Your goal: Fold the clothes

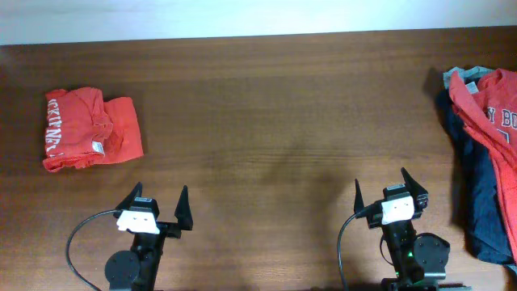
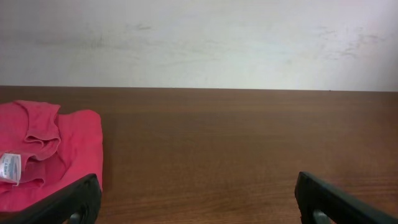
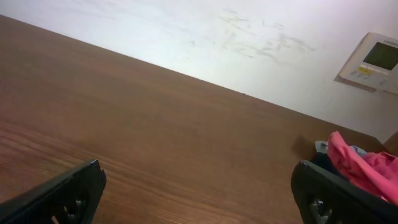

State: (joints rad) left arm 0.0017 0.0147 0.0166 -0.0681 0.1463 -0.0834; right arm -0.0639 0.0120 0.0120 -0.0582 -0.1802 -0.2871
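The folded orange-red T-shirt point(image 1: 89, 129) carries white block lettering point(image 1: 53, 129) along its left edge, turned sideways to the overhead camera and too small to spell out. Its small white tag point(image 2: 9, 168) bears faint bluish print (illegible even in the left wrist view). On the red shirt point(image 1: 493, 105) at the right edge of the table point(image 1: 266, 121), white letters reading "BO" run off the frame. A wall panel point(image 3: 373, 62) shows a screen and yellow sticker, neither readable.
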